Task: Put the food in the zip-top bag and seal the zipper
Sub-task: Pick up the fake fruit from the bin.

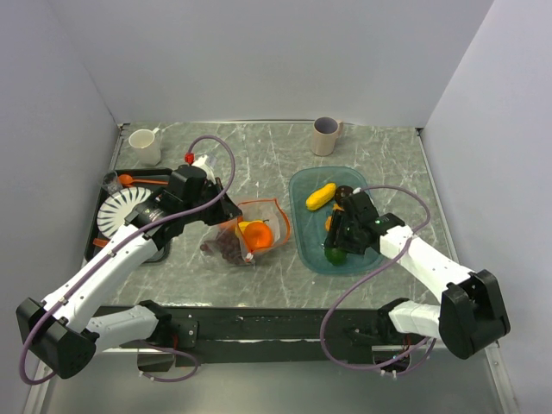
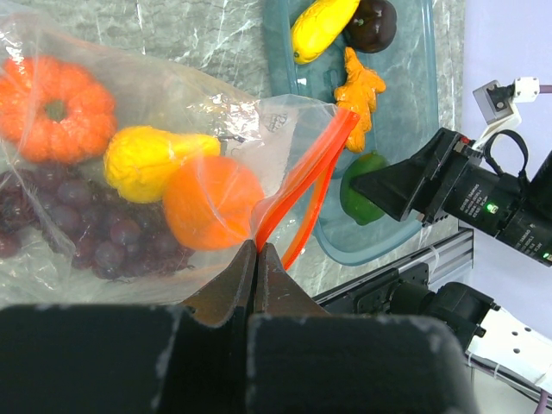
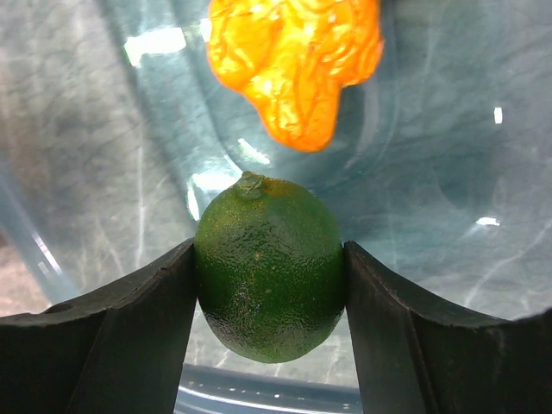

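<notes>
Right gripper (image 3: 269, 259) is clamping the lime (image 3: 269, 289) in the teal tray (image 1: 304, 231); left gripper (image 2: 257, 252) is pinching the zipper (image 2: 302, 177).
Right jaws are pressing on both sides of the lime: glossy, pebbled, egg-shaped, stem end pointing to 12 o'clock in the wrist view. Hard to tell whether it is sitting on the tray floor. Left jaws are closed tight on the orange-red strip, holding up the mouth of the zip-top bag (image 2: 220, 103). From above, the bag is lying at 9 o'clock of the lime, mouth gaping toward 3 o'clock, so the left arm is nearer. The crinkly clear film is holding a ribbed pumpkin (image 2: 53, 108), yellow gourd (image 2: 151, 159), smooth orange (image 2: 211, 203) and grape bunch (image 2: 103, 246).
</notes>
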Robot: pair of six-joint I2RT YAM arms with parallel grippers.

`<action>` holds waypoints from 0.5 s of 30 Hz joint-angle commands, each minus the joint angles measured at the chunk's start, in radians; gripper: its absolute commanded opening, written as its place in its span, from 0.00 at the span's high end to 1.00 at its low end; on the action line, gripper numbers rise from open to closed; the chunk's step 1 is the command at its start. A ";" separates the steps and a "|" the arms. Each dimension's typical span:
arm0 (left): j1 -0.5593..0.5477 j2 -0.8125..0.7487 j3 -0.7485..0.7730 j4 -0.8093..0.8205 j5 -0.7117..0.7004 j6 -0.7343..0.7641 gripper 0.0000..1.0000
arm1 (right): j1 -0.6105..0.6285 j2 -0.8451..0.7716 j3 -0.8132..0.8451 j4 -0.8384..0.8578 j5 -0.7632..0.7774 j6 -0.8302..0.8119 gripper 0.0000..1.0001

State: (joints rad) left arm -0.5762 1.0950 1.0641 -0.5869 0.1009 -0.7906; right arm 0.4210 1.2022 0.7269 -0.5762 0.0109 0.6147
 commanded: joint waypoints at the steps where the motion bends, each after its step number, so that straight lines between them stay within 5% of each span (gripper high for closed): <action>1: 0.001 -0.014 0.005 0.058 0.016 -0.006 0.99 | -0.001 -0.018 0.008 0.038 -0.040 -0.013 0.98; 15: 0.001 -0.007 0.002 0.059 0.025 -0.004 0.99 | 0.009 -0.122 0.049 0.067 -0.199 -0.032 0.99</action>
State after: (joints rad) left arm -0.5762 1.0950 1.0641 -0.5873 0.1020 -0.7906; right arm 0.4232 1.1355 0.7280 -0.5503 -0.1238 0.6003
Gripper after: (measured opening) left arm 0.016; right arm 0.690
